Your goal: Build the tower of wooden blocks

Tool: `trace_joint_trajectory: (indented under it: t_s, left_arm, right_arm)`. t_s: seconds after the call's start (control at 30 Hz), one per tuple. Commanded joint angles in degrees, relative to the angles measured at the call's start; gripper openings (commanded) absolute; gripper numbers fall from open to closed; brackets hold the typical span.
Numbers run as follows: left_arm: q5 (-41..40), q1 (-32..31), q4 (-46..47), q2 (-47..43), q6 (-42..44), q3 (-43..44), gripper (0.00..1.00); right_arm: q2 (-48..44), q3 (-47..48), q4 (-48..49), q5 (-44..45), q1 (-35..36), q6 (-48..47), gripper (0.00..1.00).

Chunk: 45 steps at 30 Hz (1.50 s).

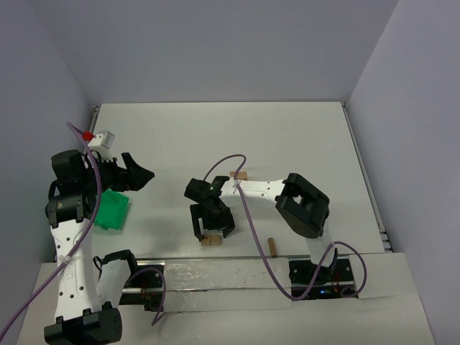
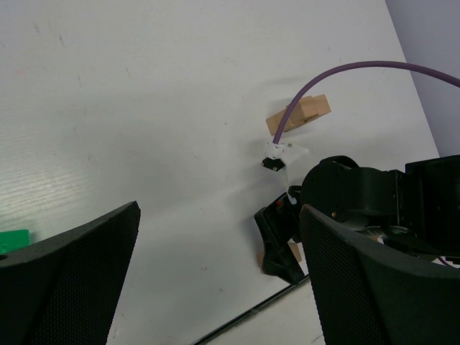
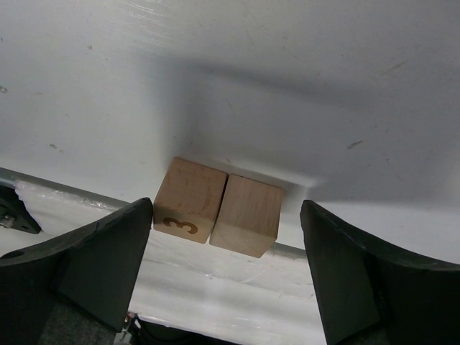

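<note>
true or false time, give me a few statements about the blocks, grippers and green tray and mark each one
1. The right gripper hangs open over two wood blocks. True.
2. Those two are stacked one on the other. False: they lie side by side on the table, touching.
3. The left-hand block of the pair, as the right wrist camera sees it, bears the number 3. True.
4. The left gripper holds a block. False: it is open and empty.
5. The green tray sits by the right arm's base. False: it lies beside the left arm.

white table (image 1: 215,136), pale lavender walls (image 1: 215,43)
</note>
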Motion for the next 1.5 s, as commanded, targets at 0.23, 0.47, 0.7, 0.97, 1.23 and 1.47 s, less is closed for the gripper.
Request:
trace_joint_trajectory:
  t_s: [0.23, 0.47, 0.7, 0.97, 1.23, 1.47]
  left_arm:
    - [1.3, 0.7, 0.6, -0.2, 0.7, 0.0, 0.97]
    - [1.3, 1.0, 0.6, 0.0, 0.7, 0.1, 0.97]
    - [1.2, 1.1, 0.6, 0.2, 0.7, 0.1, 0.98]
    - [1.5, 1.2, 0.9, 0.7, 0.5, 0.0, 0.97]
    - [1.7, 1.3, 1.0, 1.1, 0.6, 0.0, 0.97]
    - [1.7, 1.3, 1.1, 1.4, 0.6, 0.0, 0.97]
  right_arm:
    - [-1.0, 1.5, -1.0, 0.0, 0.6, 0.9, 0.72]
    - [-3.3, -0.3, -0.7, 0.2, 0.5, 0.9, 0.59]
    - [-4.3, -0.8, -0.3, 0.9, 0.0, 0.2, 0.50]
    - [-5.3, 0.9, -0.2, 4.3, -1.2, -2.3, 0.45]
    - [-6.8, 1.4, -0.3, 7.0, -2.8, -5.4, 0.41]
    - [-11.2, -0.1, 0.7, 7.3, -4.0, -8.2, 0.34]
